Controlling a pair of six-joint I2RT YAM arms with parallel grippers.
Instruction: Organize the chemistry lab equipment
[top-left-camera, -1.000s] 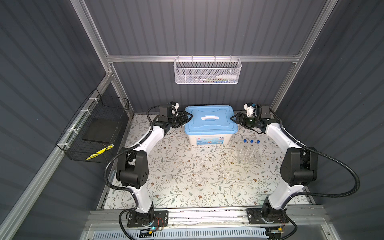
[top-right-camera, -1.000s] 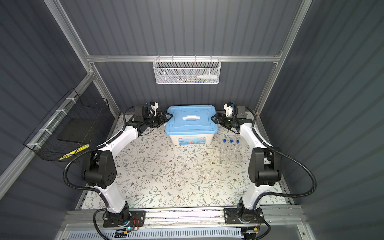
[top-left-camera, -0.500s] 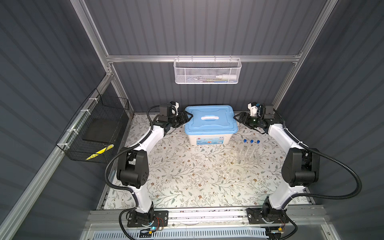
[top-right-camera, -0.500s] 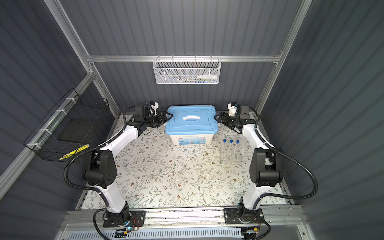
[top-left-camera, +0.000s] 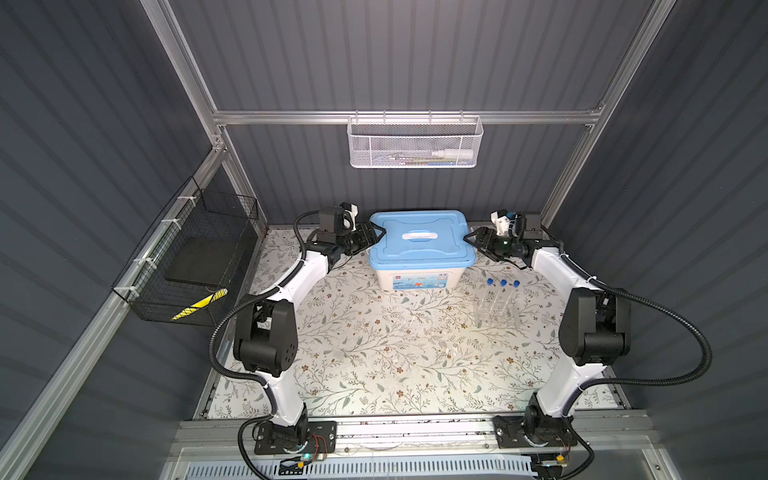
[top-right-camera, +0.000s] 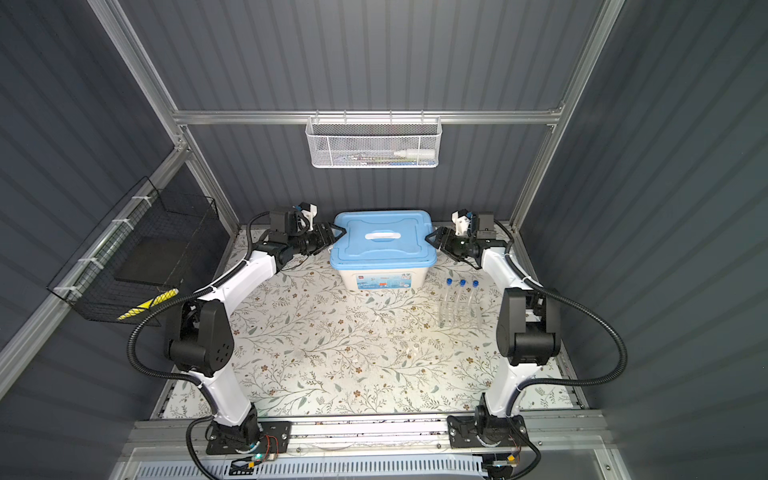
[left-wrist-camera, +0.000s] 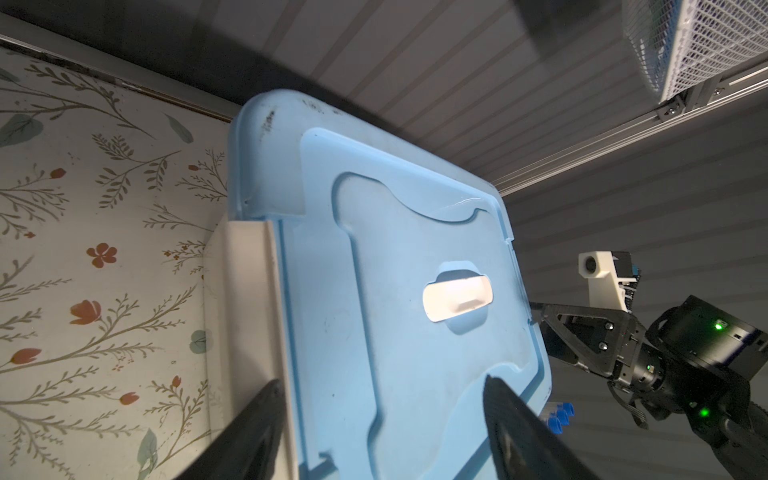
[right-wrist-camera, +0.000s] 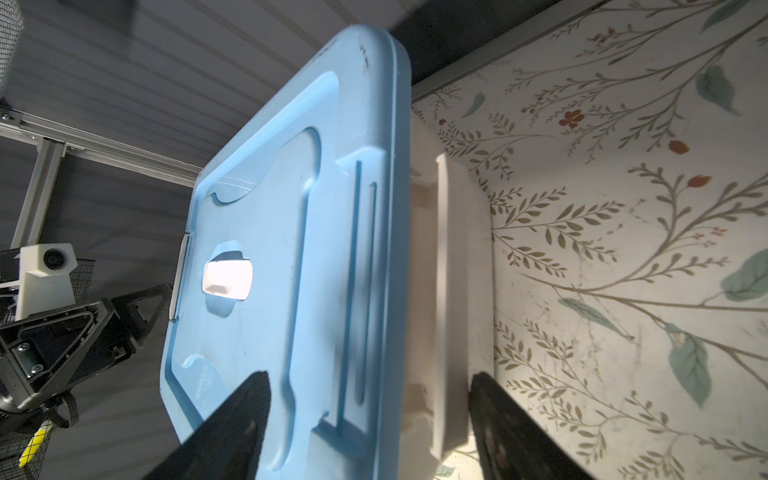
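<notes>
While both arms reach toward the back of the flowered table (top-left-camera: 353, 353), the cream box (top-left-camera: 419, 278) stands between them near the rear wall with its blue lid (top-left-camera: 419, 249) on and a white handle (top-left-camera: 419, 236) lying flat at the lid's middle. The left gripper (top-left-camera: 375, 236) sits at the lid's left short end and the right gripper (top-left-camera: 468, 240) at its right short end, as both top views show. In the left wrist view the left gripper's dark fingers (left-wrist-camera: 257, 424) are spread wide, with the lid's edge and the box's rim lying in the gap between them. The right wrist view shows the same for the right gripper's fingers (right-wrist-camera: 232, 428), which are parted with one over the lid's top and one beyond the cream ledge under the rim. Neither pair is clamped; whether any fingertip touches the plastic cannot be told. Three blue-capped test tubes (top-left-camera: 500, 297) stand upright in a clear rack (top-left-camera: 494, 318) on the table, in front of the box's right corner and just inside the right arm. A white mesh basket (top-left-camera: 415, 143) hangs on the back wall, and a black wire basket (top-left-camera: 195, 266) hangs on the left wall.
</notes>
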